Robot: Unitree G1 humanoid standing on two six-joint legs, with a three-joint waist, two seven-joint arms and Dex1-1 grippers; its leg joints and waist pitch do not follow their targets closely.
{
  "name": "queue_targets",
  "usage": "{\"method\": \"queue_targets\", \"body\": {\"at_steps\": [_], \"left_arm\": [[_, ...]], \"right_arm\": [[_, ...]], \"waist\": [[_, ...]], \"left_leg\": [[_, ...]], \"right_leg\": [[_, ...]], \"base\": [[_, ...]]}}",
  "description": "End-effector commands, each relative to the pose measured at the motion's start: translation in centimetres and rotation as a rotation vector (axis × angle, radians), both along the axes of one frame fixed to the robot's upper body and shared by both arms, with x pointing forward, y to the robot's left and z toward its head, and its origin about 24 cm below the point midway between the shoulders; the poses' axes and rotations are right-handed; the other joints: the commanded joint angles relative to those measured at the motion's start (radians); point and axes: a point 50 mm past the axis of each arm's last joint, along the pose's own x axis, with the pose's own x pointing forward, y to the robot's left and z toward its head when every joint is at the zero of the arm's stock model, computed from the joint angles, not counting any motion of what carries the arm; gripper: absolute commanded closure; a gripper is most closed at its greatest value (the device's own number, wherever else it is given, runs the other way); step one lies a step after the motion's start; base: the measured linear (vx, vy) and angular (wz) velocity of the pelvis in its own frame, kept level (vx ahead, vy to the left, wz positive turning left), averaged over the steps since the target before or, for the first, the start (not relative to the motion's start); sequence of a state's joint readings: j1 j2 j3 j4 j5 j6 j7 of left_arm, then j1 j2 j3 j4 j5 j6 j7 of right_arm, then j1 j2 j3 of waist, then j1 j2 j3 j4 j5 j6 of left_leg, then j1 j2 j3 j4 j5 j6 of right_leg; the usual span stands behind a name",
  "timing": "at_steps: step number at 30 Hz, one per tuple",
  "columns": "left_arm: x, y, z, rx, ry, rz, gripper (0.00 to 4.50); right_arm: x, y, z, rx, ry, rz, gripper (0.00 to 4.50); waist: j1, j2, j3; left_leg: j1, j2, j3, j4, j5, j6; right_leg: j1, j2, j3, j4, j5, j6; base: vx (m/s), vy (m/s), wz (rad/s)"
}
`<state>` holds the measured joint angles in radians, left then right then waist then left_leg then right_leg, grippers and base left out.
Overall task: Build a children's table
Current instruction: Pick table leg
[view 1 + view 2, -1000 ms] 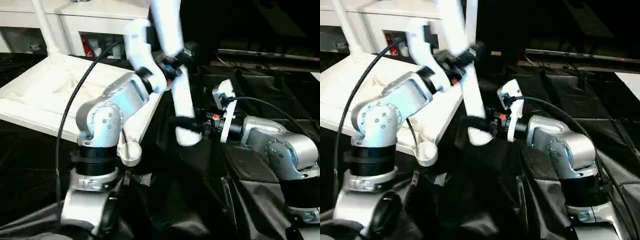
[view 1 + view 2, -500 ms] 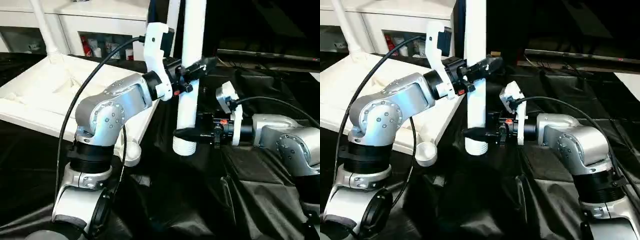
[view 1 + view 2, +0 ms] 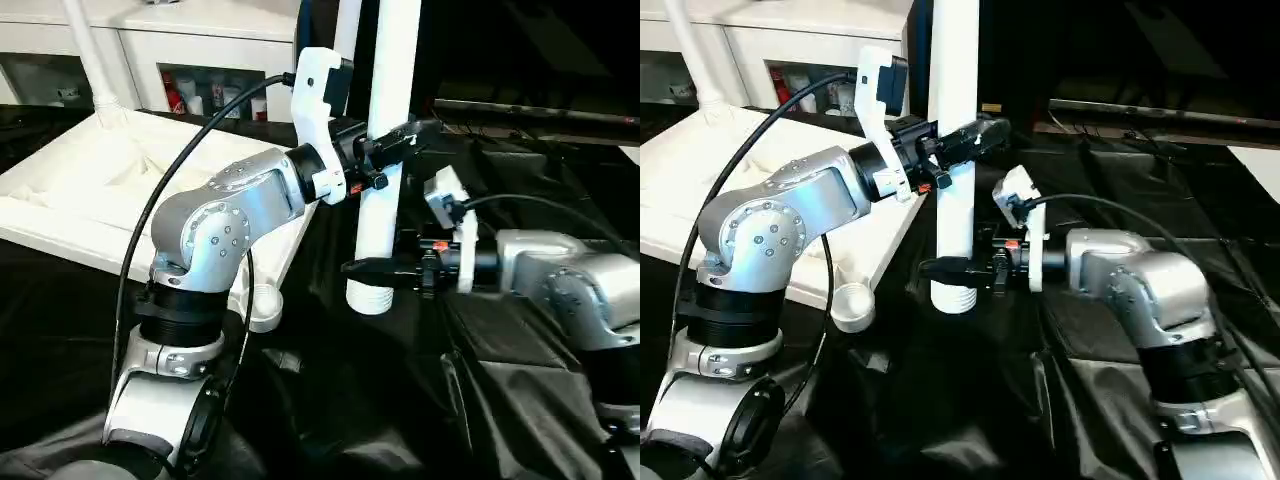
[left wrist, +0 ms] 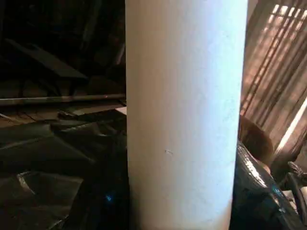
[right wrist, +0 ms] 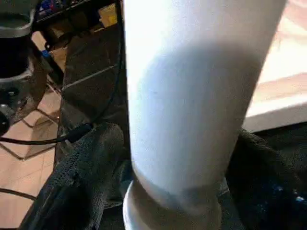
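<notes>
The left claw (image 3: 392, 140) is clamped on a white leg (image 3: 385, 160), holding it upright above the black cloth (image 3: 380, 400). The right claw (image 3: 372, 268) reaches in low near the leg's ribbed end, fingers apart around it. The tabletop (image 3: 90, 190) lies upside down to the left, with another leg (image 3: 92, 60) standing in its far corner.

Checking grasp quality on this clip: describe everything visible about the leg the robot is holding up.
The leg is a smooth white tube, plastic by its look, held upright over black cloth. Its ribbed, threaded lower end hangs free. The left gripper clamps it mid-shaft; the right gripper brackets it just above the threads, fingers apart. Its top runs out of frame.
</notes>
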<state>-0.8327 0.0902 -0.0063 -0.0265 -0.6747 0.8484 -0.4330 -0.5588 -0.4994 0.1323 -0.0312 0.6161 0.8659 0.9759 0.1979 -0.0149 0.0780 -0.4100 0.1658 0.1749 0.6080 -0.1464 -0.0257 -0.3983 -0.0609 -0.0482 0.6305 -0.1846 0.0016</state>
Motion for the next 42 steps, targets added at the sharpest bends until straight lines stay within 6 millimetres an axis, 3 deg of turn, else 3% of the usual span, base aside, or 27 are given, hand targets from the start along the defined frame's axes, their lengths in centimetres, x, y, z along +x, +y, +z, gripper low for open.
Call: {"method": "queue_targets", "body": {"at_steps": [1,7,13,23,32,35,42], "left_arm": [[-0.3,-0.3,1.0,-0.006,-0.038,-0.025,2.69],[-0.4,-0.5,1.2,-0.024,-0.032,-0.043,2.69],[-0.4,-0.7,1.3,-0.024,-0.032,-0.053,2.69],[-0.4,-0.5,1.4,-0.025,-0.035,-0.038,2.69],[-0.2,-0.3,1.6,-0.059,-0.022,-0.023,2.69],[-0.5,-0.3,1.8,-0.080,-0.002,-0.068,1.99],[-0.3,0.0,3.0,-0.254,-0.057,-0.037,1.51]], "right_arm": [[0.3,0.0,0.5,-0.014,-0.012,-0.007,1.59],[0.3,0.0,0.2,-0.013,0.003,-0.015,2.07],[0.2,-0.1,0.1,-0.009,0.007,-0.015,2.53],[0.3,0.1,0.0,-0.003,0.007,-0.008,2.59],[0.3,0.2,0.0,0.006,0.003,-0.007,2.59],[0.4,0.2,0.1,0.014,-0.002,-0.013,2.59],[0.3,0.5,0.4,0.120,-0.027,-0.057,2.59]], "waist": [[-0.002,-0.015,-0.088],[-0.001,-0.008,-0.089],[-0.002,-0.008,-0.088],[0.000,-0.014,-0.088],[0.000,-0.011,-0.089],[0.000,-0.010,-0.089],[0.003,0.002,-0.089]], "left_leg": [[0.033,0.061,-0.024,-0.065,-0.208,-0.034],[0.033,0.061,-0.026,-0.066,-0.213,-0.040],[0.034,0.061,-0.027,-0.066,-0.224,-0.042],[0.033,0.061,-0.026,-0.066,-0.213,-0.036],[0.032,0.061,-0.026,-0.066,-0.215,-0.039],[0.032,0.060,-0.026,-0.065,-0.216,-0.039],[0.032,0.062,-0.029,-0.066,-0.242,-0.041]], "right_leg": [[0.037,-0.092,0.043,-0.082,-0.274,-0.143],[0.036,-0.092,0.043,-0.081,-0.268,-0.141],[0.037,-0.091,0.043,-0.082,-0.266,-0.145],[0.037,-0.093,0.043,-0.081,-0.268,-0.148],[0.038,-0.093,0.043,-0.081,-0.262,-0.146],[0.038,-0.093,0.042,-0.081,-0.268,-0.149],[0.038,-0.095,0.042,-0.086,-0.255,-0.163]], "base": [[0.000,0.000,0.00],[0.000,0.000,0.00],[0.000,0.000,0.00],[0.000,0.000,0.00],[0.000,0.000,0.00],[0.000,0.000,0.00],[0.000,0.000,0.00]]}}
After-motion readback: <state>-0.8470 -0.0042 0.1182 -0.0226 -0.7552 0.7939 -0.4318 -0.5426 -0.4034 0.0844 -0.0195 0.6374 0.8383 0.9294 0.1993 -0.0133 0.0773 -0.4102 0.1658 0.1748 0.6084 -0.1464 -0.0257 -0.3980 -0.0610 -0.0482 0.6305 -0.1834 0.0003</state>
